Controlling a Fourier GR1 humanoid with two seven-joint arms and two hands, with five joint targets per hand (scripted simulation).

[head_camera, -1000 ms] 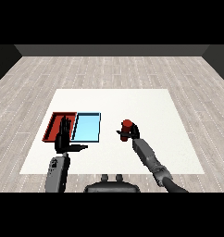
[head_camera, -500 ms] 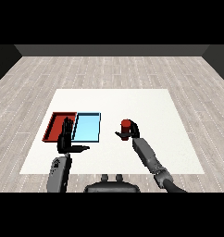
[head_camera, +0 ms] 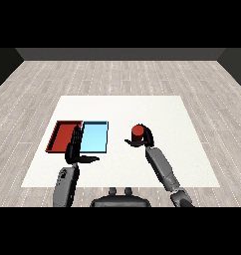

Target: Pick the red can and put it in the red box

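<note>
So the red can (head_camera: 138, 131) is in our right hand (head_camera: 144, 140), fingers curled round it, over the middle of the table (head_camera: 192, 164) and a bit toward the near edge. The blue tray (head_camera: 94, 137) is off to its left, and the red tray (head_camera: 62, 135) touches that one, nearer the table's left edge. Our left hand (head_camera: 74, 149) is open, fingers straight, at the trays' near edge.

Red can (head_camera: 138, 131) showed only its top and upper side — lower part was hidden behind right hand (head_camera: 145, 140). Left hand (head_camera: 74, 149) covered near corner of red tray (head_camera: 61, 135) & blue tray's (head_camera: 95, 138) near-left edge. Whether the can touched the table (head_camera: 122, 109) — couldn't tell.
</note>
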